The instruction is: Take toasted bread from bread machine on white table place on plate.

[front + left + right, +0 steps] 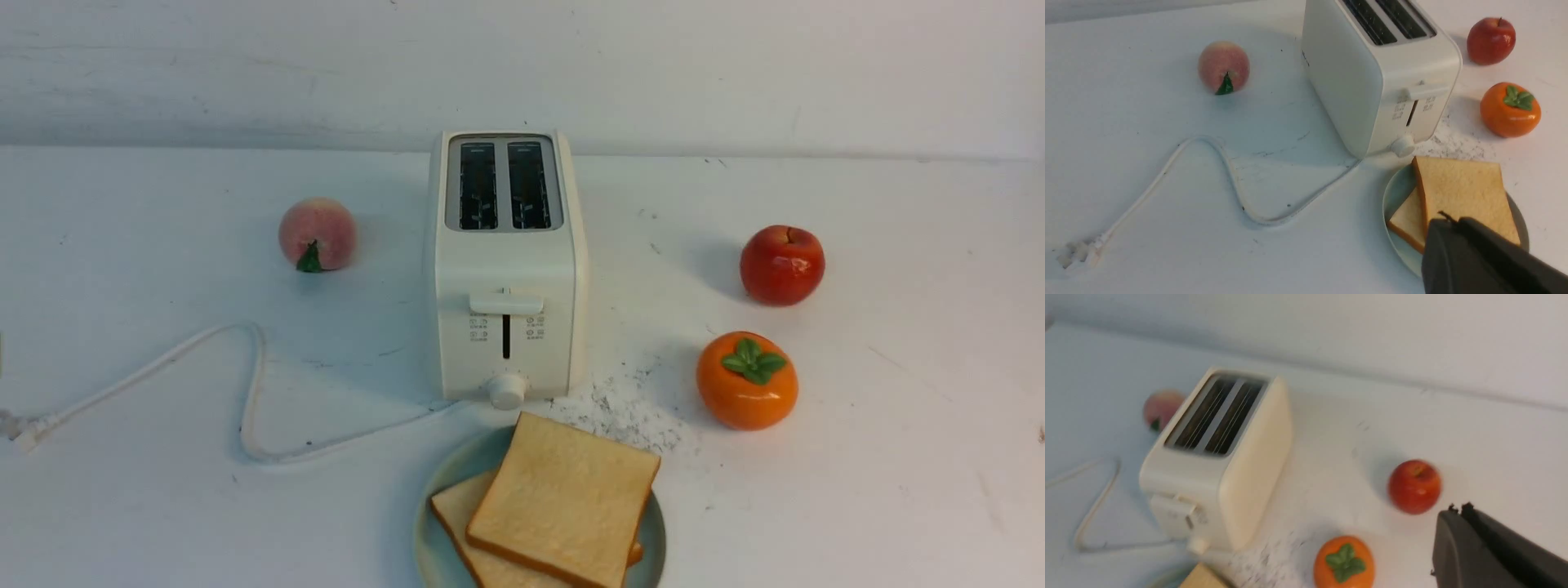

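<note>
- While the two slots (503, 186) of the bread machine (506, 269) show only their dark wire insides, the toasted bread (563, 498) lies on the plate (426, 539) as two slices.
- The upper slice (1461, 192) lies flat across the lower slice (455, 513), turned at an angle to it, and its far corner reaches past the plate's rim toward the knob (507, 390).
- The plate sits on the white table (898, 474) just in front of the bread machine, and the front view's lower edge cuts it off.
- The lever (506, 304) stands at the top of its track on the machine's front face.
- The left gripper (1453, 220) shows only in its wrist view: its dark fingers are pressed together with nothing between them, above the plate's near side. They do not touch the upper slice.
- The right gripper (1458, 509) also has its fingers pressed together and bare; it hangs off to the right, near the red apple (1414, 486), in a blurred picture.
- A peach (317, 233) rests to the left of the machine, well apart from it.
- The red apple and an orange persimmon (747, 380) sit to the right, the persimmon nearer the plate.
- Dark specks (629, 408) mark the table between the machine's front corner and the persimmon.
- The power cord (245, 392) loops over the table to the left and ends in a plug (24, 433).
</note>
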### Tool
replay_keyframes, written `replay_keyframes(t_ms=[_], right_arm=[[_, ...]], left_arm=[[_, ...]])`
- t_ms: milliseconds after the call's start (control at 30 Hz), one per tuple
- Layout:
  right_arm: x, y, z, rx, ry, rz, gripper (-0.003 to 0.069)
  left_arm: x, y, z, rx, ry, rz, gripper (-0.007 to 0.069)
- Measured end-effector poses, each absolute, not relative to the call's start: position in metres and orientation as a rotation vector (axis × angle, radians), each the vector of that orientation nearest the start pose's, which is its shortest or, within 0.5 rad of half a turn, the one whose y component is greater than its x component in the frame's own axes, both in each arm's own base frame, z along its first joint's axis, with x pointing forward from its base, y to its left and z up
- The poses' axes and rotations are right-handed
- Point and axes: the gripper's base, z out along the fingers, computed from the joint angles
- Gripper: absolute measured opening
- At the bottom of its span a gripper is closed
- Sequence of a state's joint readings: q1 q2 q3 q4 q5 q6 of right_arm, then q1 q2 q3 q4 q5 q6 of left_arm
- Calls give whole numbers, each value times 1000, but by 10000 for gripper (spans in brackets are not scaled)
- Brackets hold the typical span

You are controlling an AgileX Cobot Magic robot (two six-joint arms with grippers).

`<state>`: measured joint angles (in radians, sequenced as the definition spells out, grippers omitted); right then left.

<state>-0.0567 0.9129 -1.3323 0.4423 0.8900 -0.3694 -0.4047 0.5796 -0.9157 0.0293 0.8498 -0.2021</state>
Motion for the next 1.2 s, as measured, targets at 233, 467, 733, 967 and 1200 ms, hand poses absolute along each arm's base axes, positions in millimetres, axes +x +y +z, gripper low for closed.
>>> replay_keyframes(t_ms=[233,467,733,967,1200], right_arm=[[39,18,424,6,1482,220,-8],[-2,16,348,91,1240,253,-8],[2,19,337,43,1313,231,0],[2,19,336,39,1322,236,1],[2,19,336,38,1323,236,5]], left_arm=[[84,-34,404,162,1911,-405,-14],[85,-35,408,156,1858,-421,-14],[86,-35,411,153,1834,-433,-14],[86,-35,412,152,1822,-435,-14],[86,-35,412,152,1822,-435,-14]])
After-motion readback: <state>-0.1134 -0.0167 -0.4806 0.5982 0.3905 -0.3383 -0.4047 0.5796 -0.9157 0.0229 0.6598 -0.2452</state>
